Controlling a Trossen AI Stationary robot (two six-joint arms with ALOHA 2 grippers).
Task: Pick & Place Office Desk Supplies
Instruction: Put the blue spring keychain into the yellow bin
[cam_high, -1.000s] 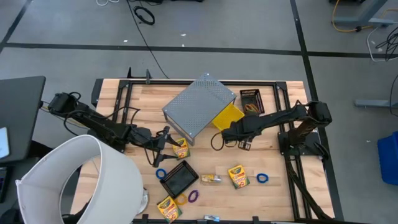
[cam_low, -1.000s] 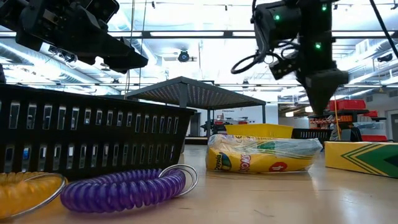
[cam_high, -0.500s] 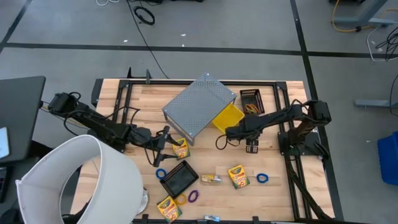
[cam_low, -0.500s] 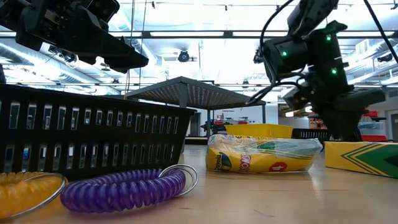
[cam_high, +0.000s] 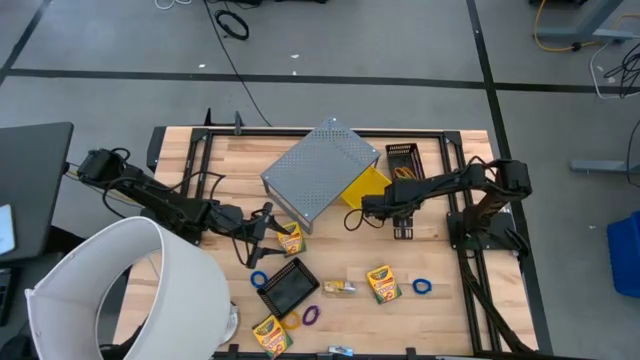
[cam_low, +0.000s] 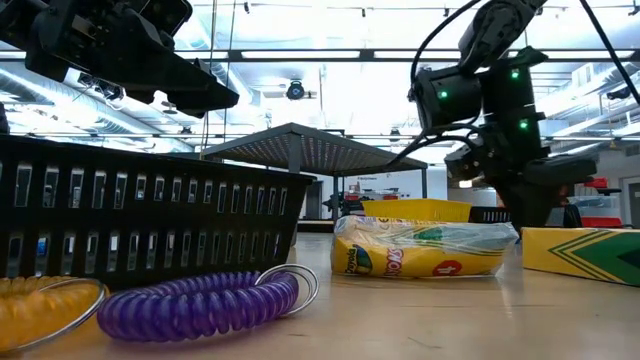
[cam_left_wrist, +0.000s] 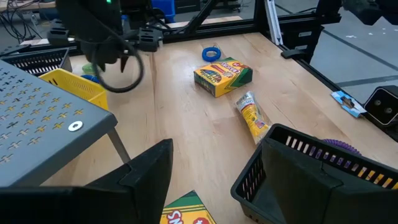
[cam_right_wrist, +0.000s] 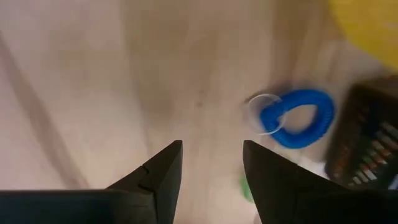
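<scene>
My right gripper (cam_high: 368, 208) (cam_right_wrist: 211, 152) hangs open over bare wood beside the yellow bin (cam_high: 366, 187). A blue coiled loop (cam_right_wrist: 297, 118) with a metal ring lies flat on the table just ahead of its fingers, untouched. My left gripper (cam_high: 267, 228) (cam_left_wrist: 202, 171) is open above a crayon box (cam_high: 290, 240) lying flat. More crayon boxes (cam_high: 383, 283) (cam_high: 270, 333), blue loops (cam_high: 258, 279) (cam_high: 421, 287), a purple loop (cam_high: 310, 314), a yellow loop (cam_high: 291, 320) and a crayon packet (cam_high: 338, 288) lie on the near half of the table.
A grey perforated platform (cam_high: 320, 170) stands at the table's far middle, partly over the yellow bin. A small black basket (cam_high: 402, 160) sits at the far right, another black basket (cam_high: 288, 285) near the middle. A big white cylinder (cam_high: 130, 290) covers the near left corner.
My right gripper has turned from pointing straight down to a slanted pose, dropped lower, and shifted slightly toward the table's far edge. No object has moved.
</scene>
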